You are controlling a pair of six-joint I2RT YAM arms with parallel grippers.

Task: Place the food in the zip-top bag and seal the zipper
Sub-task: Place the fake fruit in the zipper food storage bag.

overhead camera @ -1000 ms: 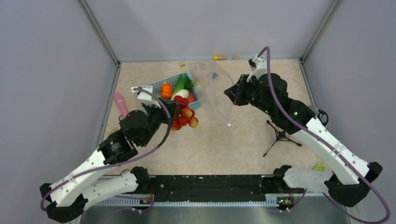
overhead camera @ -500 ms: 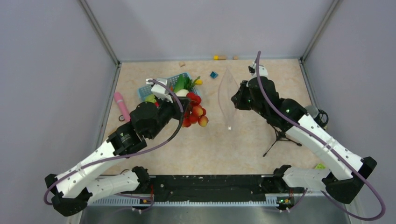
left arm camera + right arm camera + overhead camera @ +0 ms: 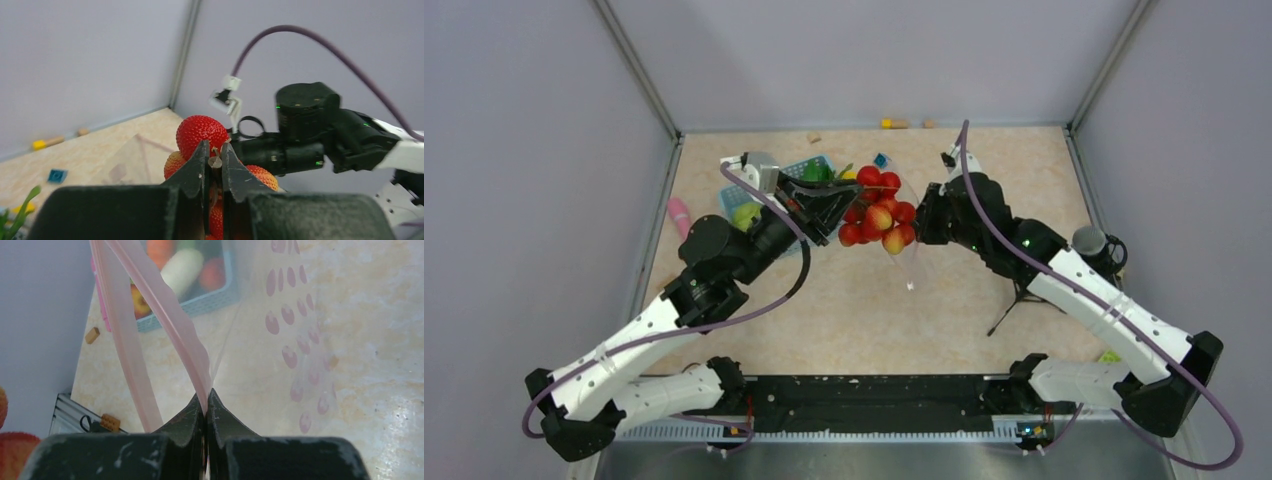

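Observation:
My left gripper point(image 3: 842, 207) is shut on the stem of the red-yellow cherry bunch point(image 3: 879, 212), which it holds in the air. In the left wrist view the jaws point(image 3: 214, 152) pinch the brown stem under a red cherry point(image 3: 202, 132). Just right of the bunch my right gripper point(image 3: 924, 215) is shut on the pale pink zipper point(image 3: 175, 320) of the clear zip-top bag point(image 3: 300, 315), which hangs down with its mouth parted point(image 3: 911, 262). The other pink strip point(image 3: 117, 330) hangs free. A white radish point(image 3: 181, 267), an orange fruit point(image 3: 160, 247) and a red fruit point(image 3: 212, 272) lie in the blue basket point(image 3: 220, 297).
The light blue basket point(image 3: 809, 166) stands at the back left with green leaves point(image 3: 819, 173) and a green fruit point(image 3: 746, 213). A pink stick toy point(image 3: 678, 215) lies left of it. A blue block point(image 3: 881, 158), a yellow block point(image 3: 889, 123) and a small black tripod point(image 3: 1022, 295) are on the table.
My left arm has lifted the cherry bunch from beside the basket and carried it right, up to the bag. My right gripper has shifted the bag slightly left and nearer.

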